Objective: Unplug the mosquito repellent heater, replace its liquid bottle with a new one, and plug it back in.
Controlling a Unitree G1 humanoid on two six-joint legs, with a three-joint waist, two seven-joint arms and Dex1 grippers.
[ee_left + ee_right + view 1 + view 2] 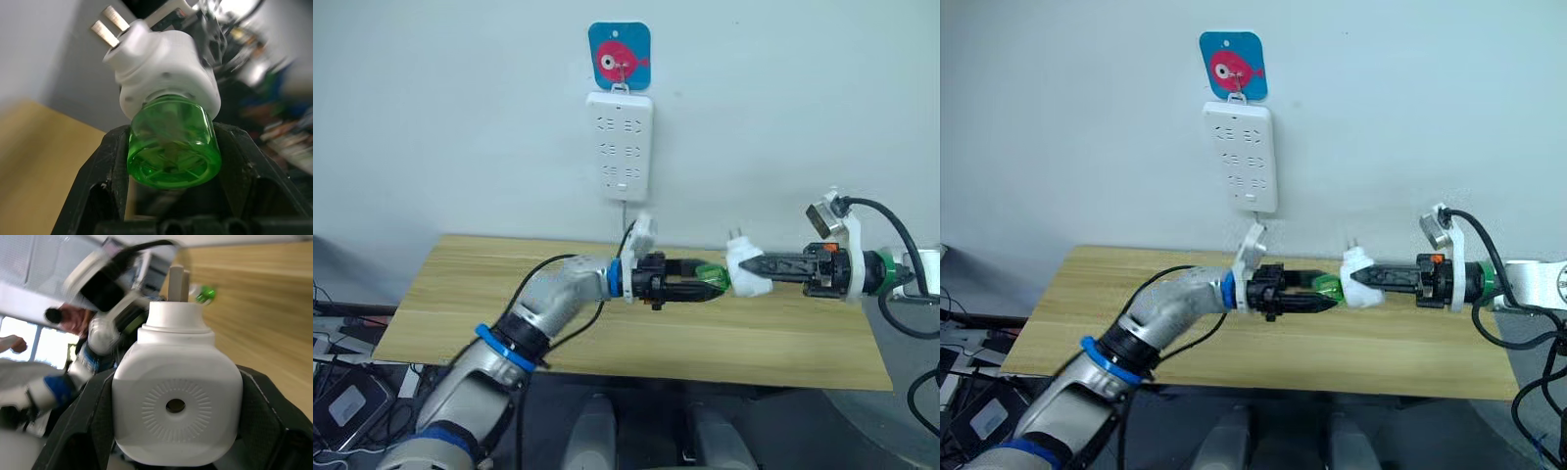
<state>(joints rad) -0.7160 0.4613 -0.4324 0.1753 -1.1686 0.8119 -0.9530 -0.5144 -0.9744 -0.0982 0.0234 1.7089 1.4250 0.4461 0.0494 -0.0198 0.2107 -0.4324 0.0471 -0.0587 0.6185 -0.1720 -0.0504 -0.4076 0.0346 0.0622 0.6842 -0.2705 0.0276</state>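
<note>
Two grippers meet above the wooden table (460, 294), holding one assembly between them. Left eye view: left gripper (713, 281) reaches rightward, its black fingers clamped on a green liquid bottle (711, 277); right gripper (752, 266) reaches leftward, fingers clamped on the white mosquito repellent heater (744, 270), whose two prongs point up toward the wall. Heater and bottle are joined, held in the air over the table's middle, below and to the right of the white power strip (620, 143) hanging on the wall beneath a blue fish hook plate (620, 56). Right eye view: same arrangement; the heater (1355, 265) sits between the two grippers, the bottle (1329, 287) on its left side. Left wrist view: the translucent green bottle (171, 147) is gripped between both fingers (105, 166), its neck seated in the underside of the white heater (161, 68), metal prongs angled away. Right wrist view: the heater (176, 406) is squeezed between both fingers (83, 421), its round ribbed face with centre hole toward the camera; a sliver of green bottle (206, 293) shows beyond it, over the table.
</note>
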